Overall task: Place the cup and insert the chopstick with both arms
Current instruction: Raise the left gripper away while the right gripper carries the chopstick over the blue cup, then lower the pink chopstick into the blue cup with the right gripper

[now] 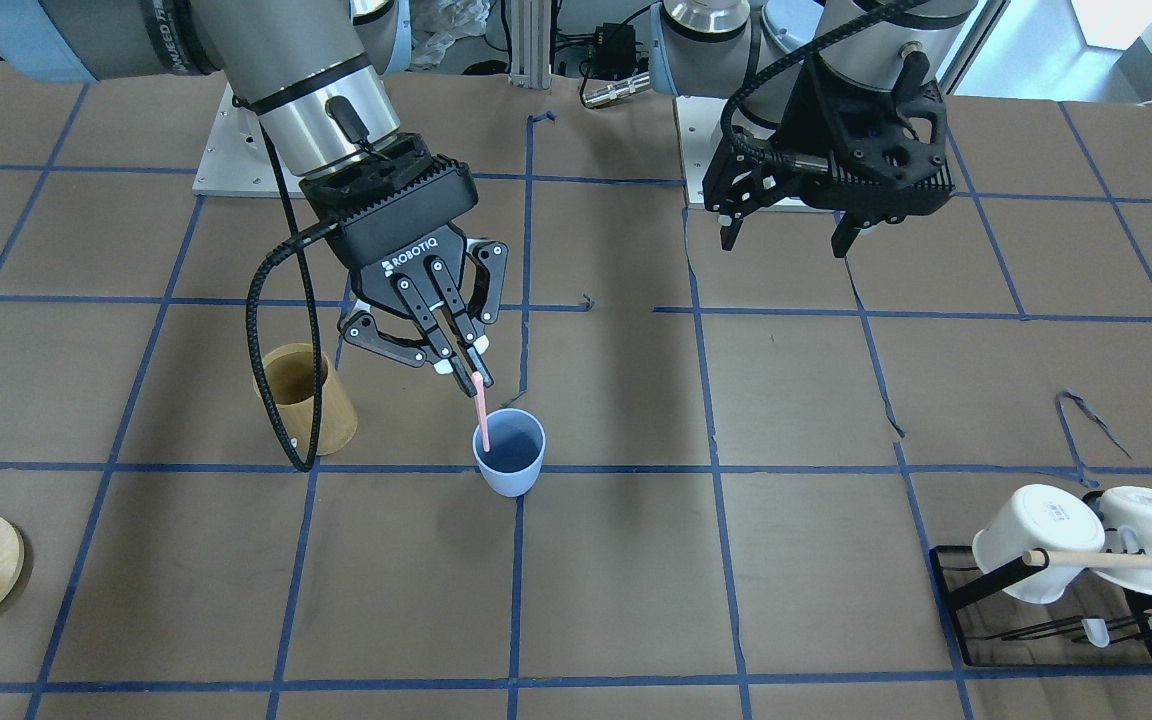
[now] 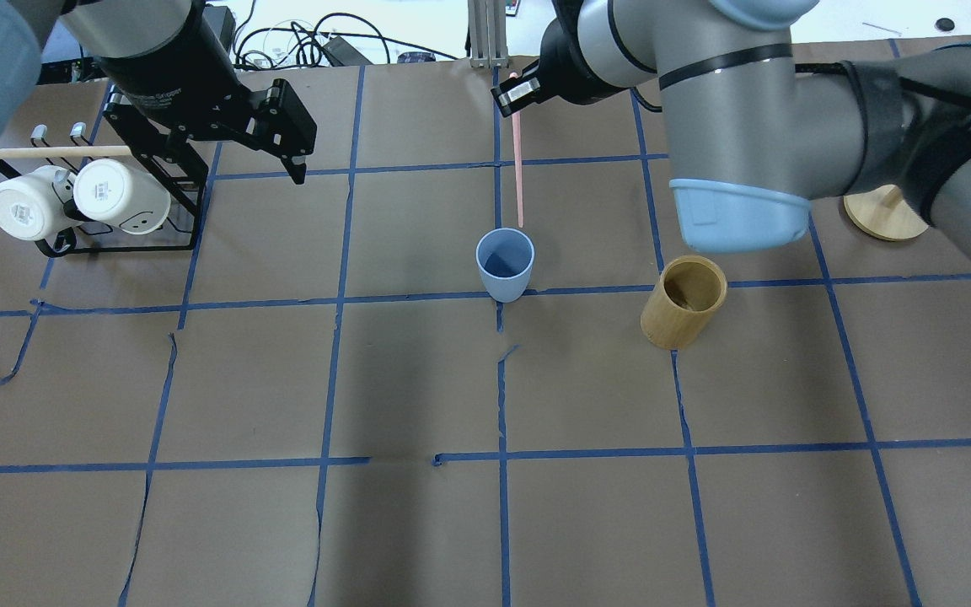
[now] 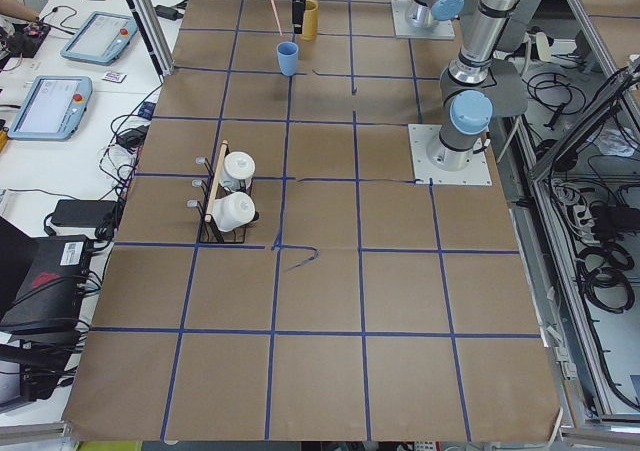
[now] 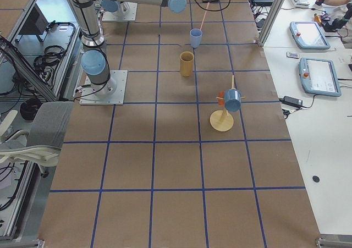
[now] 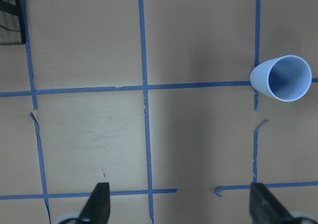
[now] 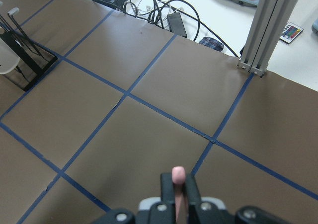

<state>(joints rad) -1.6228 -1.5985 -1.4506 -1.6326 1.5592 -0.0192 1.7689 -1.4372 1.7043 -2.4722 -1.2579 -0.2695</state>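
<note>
the right hand (image 1: 471, 375) is pinching the top of a pink chopstick (image 1: 480, 412), holding it nearly upright with its lower tip at the mouth of a blue cup (image 1: 509, 455) standing on the desk (image 1: 636, 560). the left hand (image 1: 784, 242) is hanging well apart from the cup, fingers spread, holding nothing. a wooden cup (image 1: 331, 412) is standing near the blue cup.

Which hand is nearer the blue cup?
Right. The right hand hovers just above the blue cup, pink chopstick tip at its rim; the left hand hangs open far aside, toward the mug rack.
</note>
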